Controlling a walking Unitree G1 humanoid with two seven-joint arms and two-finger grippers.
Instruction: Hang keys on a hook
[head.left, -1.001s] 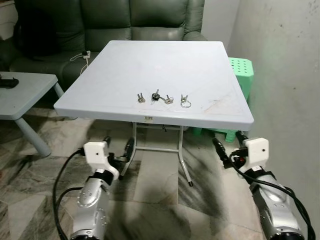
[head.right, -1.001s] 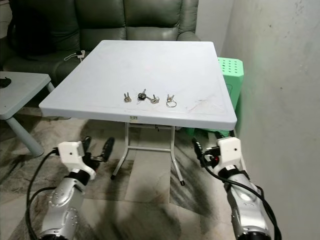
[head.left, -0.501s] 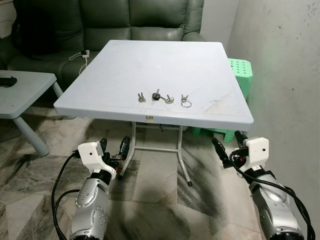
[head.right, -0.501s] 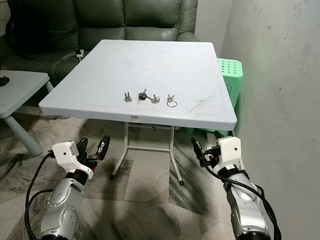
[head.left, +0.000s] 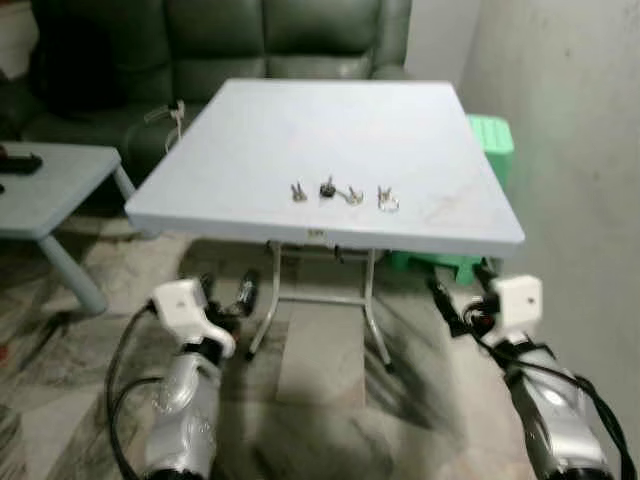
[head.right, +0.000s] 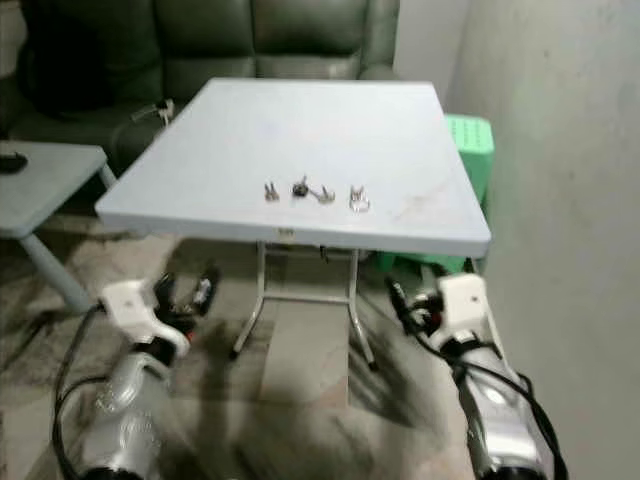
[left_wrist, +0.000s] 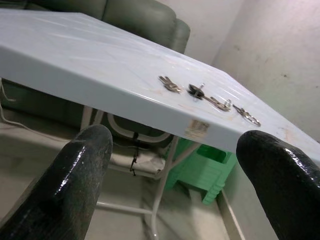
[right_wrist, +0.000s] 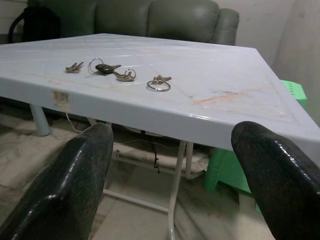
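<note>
- Four small sets of keys (head.left: 342, 193) lie in a row near the front edge of the white folding desk (head.left: 300, 120): one at the robot's left, a dark-headed one, a third touching or just beside it, and a ringed one (right_wrist: 159, 83) at the right, slightly apart.
- Both arms are held low in front of the desk, slightly above the height of its top. The left gripper (head.left: 228, 293) and the right gripper (head.left: 458, 296) each have their jaws wide apart, holding nothing.
- No hook can be made out, so where the keys must go is unknown from here.
- Judged stage: approach, with no key picked yet.
- Risks:
  - Head views are blurred, suggesting the robot is moving; reaching while unsteady could knock a gripper into the desk edge.
  - Keys lie flat on a smooth top, so thick fingers may push them along or off the front edge rather than lift them.
  - The middle sets sit close together, so a grasp could drag a neighbour.
- A green stool (head.left: 492, 140) stands beside the desk at the right, near the wall, tightening room for the right arm.
</note>
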